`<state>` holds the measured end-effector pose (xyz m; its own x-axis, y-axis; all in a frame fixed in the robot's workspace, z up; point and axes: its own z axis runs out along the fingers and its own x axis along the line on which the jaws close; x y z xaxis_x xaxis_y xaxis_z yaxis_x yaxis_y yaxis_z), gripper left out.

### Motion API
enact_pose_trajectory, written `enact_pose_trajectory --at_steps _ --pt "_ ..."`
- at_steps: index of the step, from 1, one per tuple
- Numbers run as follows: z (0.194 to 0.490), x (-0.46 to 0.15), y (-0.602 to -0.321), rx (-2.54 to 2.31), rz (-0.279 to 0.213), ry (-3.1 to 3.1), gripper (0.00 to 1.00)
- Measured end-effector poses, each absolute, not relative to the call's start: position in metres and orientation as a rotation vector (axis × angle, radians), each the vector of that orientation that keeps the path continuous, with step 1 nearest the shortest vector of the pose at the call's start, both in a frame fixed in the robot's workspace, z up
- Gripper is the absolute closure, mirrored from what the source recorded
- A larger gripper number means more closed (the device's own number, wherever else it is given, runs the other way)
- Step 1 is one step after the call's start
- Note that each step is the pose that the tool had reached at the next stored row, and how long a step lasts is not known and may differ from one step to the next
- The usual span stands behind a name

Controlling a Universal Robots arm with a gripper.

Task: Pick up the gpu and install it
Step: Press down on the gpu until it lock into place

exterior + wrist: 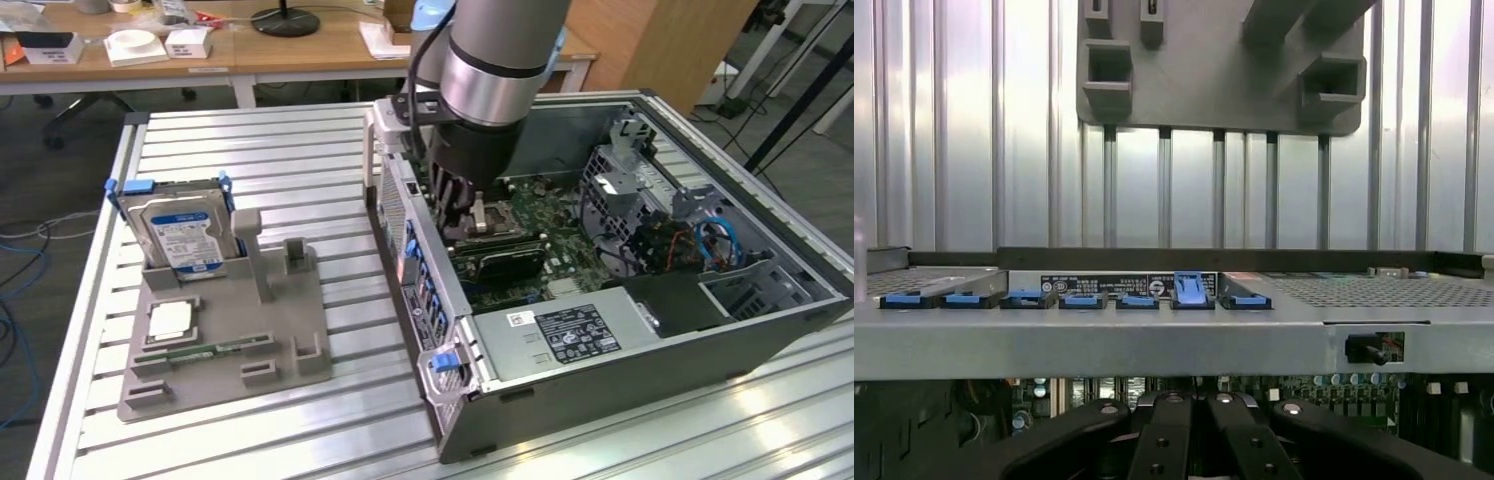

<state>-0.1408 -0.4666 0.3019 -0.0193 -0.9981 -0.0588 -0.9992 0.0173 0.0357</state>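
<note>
An office with wooden desks lies behind a slatted metal table (254, 150). In the exterior view, the end effector (470, 222) stands inside the open computer case (747, 310), over the motherboard (554, 215); the gpu cannot be made out there. In the wrist view, the end effector (1189, 440) is shut just inside the case's rear wall (1154, 335).

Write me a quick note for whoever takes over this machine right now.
Pincer: shut, low inside the open computer case, above the motherboard.
Gpu: the pincer does not hold it. The grey tray carries the hard drive and memory stick.
Done: arm is at the case.
Left: a seated card is not confirmed.
</note>
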Motion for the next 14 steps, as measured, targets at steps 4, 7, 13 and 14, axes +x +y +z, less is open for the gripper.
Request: enact_pose_trajectory --at_steps 4,7,13,14 --pt "0.301 -0.142 -0.467 -2.187 0.103 2.227 0.89" --pt "0.301 -0.136 -0.467 -2.191 0.115 2.232 0.89" --pt "0.301 -0.131 -0.467 -2.220 0.191 2.266 0.89" --pt "0.301 -0.131 -0.467 -2.225 0.206 2.273 0.89"
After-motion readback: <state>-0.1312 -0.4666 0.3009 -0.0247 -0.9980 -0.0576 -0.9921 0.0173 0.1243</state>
